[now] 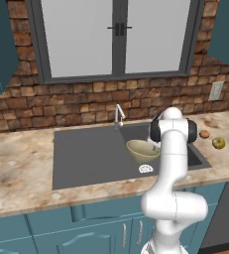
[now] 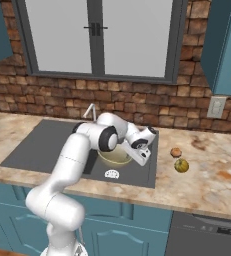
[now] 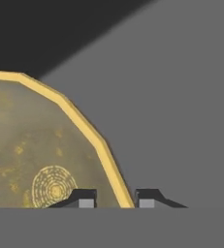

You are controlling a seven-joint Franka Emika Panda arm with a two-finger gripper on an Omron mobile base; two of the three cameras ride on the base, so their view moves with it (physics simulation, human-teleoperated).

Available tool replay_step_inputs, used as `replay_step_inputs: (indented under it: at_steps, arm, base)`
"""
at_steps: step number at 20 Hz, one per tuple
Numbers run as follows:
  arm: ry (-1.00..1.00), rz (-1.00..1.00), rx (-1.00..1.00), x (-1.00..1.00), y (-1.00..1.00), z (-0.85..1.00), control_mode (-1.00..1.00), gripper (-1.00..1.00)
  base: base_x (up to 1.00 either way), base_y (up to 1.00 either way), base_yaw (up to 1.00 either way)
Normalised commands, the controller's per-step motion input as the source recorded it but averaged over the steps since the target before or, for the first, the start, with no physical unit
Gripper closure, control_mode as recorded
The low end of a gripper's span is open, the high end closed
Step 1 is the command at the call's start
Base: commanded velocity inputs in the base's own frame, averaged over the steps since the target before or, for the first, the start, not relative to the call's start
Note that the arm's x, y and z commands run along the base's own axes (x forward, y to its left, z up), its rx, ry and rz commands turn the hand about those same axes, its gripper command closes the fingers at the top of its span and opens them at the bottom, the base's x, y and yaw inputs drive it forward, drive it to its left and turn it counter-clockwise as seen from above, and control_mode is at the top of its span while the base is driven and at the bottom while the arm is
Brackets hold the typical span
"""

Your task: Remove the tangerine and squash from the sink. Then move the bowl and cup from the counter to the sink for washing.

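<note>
Two fruits (image 2: 178,159) on counter (image 2: 212,175); tool (image 3: 114,198) straddles bowl (image 3: 40,145) rim, seemingly gripping, in sink (image 1: 86,158).

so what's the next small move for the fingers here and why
Probably open a little wider and lift clear. The bowl already sits in the sink basin, and the fingers straddle its yellow rim with a slight gap. The tangerine and squash are out on the counter.

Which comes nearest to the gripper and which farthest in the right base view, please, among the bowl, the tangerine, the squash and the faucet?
From the gripper:
1. Bowl, in the sink basin, its rim at the fingers.
2. and 3. Tangerine and squash, right of the sink on the counter, too close to call.
4. Faucet, behind the sink.
</note>
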Motion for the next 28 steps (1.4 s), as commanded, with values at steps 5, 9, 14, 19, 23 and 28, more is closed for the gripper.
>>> replay_step_inputs:
  at_steps: [5,9,14,19,23,28]
  arm:
    - [-0.03,0.06,0.04,0.21,0.06,-0.24,-1.00,1.00]
    - [-0.02,0.00,0.01,0.00,0.11,-0.05,-1.00,1.00]
    - [-0.01,0.00,0.00,-0.01,0.01,0.00,-1.00,-1.00]
    - [0.00,0.00,0.00,-0.05,0.00,0.12,-1.00,-1.00]
    - [0.00,0.00,0.00,-0.04,0.00,0.26,-1.00,-1.00]
    - [0.00,0.00,-0.01,-0.08,0.00,0.32,-1.00,-1.00]
  base:
    - [0.00,0.00,0.00]
    - [0.00,0.00,0.00]
    - [0.00,0.00,0.00]
    - [0.00,0.00,0.00]
    - [0.00,0.00,0.00]
    - [0.00,0.00,0.00]
